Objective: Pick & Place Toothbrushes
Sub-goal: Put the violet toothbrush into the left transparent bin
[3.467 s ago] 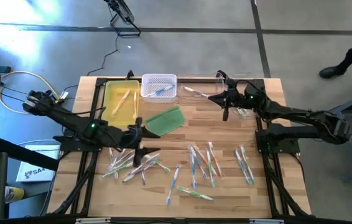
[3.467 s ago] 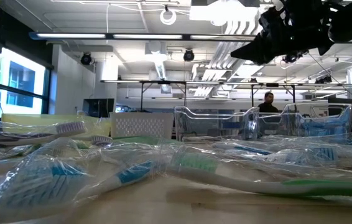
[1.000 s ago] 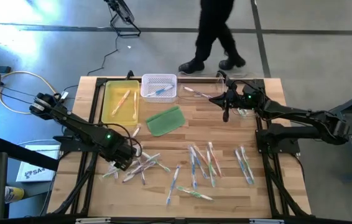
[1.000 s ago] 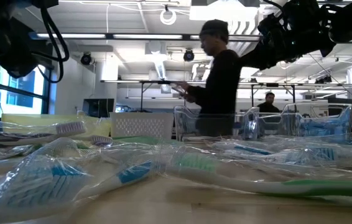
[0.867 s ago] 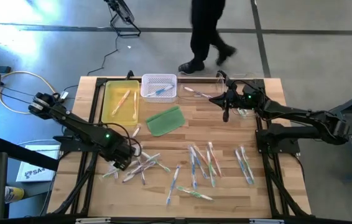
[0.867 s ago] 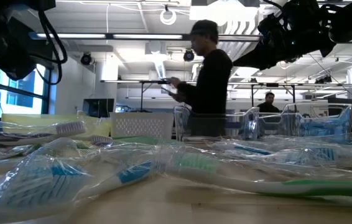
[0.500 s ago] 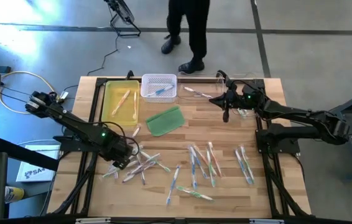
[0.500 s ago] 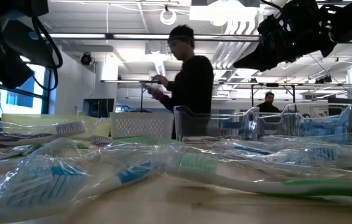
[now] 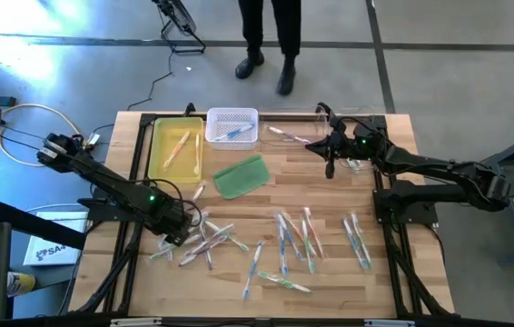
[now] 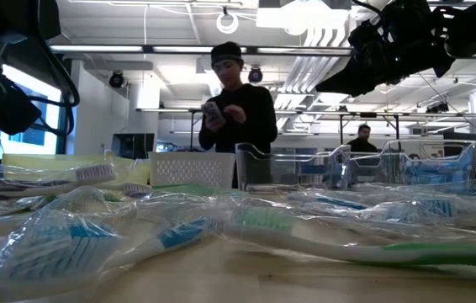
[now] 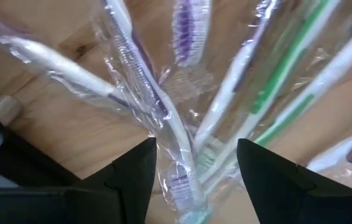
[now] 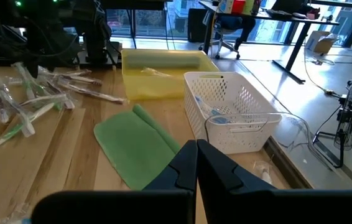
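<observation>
Wrapped toothbrushes lie flat on the wooden table in three loose piles: left point(image 9: 204, 241), middle point(image 9: 293, 234) and right point(image 9: 357, 238). My left gripper point(image 9: 184, 232) is low over the left pile and open. In the left wrist view point(image 11: 194, 186) its fingers stand on either side of a purple-and-white brush point(image 11: 163, 118) and a green one point(image 11: 275, 87). My right gripper point(image 9: 330, 163) is shut point(image 12: 196, 163) and hangs above the table's far right part, holding nothing. My left gripper comes down from above with its open fingers point(image 11: 132, 180) on either side of the wrapped brushes of the left pile, which lie on the table. I cannot tell whether the fingers touch the wrappers.
Along the far edge stand a yellow tray point(image 9: 159, 150) holding orange brushes, a white basket point(image 9: 232, 116) holding a blue brush, and a clear bin point(image 9: 366, 116). A flat green pad point(image 9: 241, 175) lies before them. A person point(image 9: 271, 36) stands beyond the far edge.
My left gripper has moved well down and toward the table's left edge over the left pile. The person beyond the far edge has walked toward the left and now stands still. My right arm has kept still.
</observation>
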Tool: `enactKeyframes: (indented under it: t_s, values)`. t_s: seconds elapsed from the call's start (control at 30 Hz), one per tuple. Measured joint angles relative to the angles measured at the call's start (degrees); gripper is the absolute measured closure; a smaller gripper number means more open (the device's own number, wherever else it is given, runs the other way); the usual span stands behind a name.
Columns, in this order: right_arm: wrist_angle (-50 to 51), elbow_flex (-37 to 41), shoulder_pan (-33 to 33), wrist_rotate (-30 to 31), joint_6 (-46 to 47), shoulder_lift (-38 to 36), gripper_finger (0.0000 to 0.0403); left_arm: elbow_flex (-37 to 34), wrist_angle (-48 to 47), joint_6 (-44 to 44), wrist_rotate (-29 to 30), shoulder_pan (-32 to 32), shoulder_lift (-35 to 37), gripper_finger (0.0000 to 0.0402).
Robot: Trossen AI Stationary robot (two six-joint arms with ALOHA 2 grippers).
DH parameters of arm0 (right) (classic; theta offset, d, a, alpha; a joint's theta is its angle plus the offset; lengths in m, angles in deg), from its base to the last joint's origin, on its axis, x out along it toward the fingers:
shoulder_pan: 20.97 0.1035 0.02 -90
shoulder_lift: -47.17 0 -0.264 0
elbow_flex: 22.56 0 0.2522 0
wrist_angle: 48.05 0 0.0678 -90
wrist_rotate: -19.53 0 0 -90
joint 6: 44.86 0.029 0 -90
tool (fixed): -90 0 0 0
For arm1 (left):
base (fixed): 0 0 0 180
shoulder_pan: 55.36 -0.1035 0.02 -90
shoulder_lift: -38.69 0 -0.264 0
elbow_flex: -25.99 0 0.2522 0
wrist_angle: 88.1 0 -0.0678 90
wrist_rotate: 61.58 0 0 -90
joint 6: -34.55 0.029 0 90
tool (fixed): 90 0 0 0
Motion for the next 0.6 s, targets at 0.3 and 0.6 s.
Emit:
enactKeyframes:
  t_s: [0.3, 0.6]
  values:
    - [0.02, 0.00, 0.01, 0.00, 0.02, 0.00, 0.0401, 0.00, -0.10, 0.48, 1.30, 0.00, 0.00, 0.0183]
    - [0.02, 0.00, 0.00, 0.00, 0.02, 0.00, 0.0401, 0.00, -0.21, 0.50, 1.40, 0.00, 0.00, 0.0183]
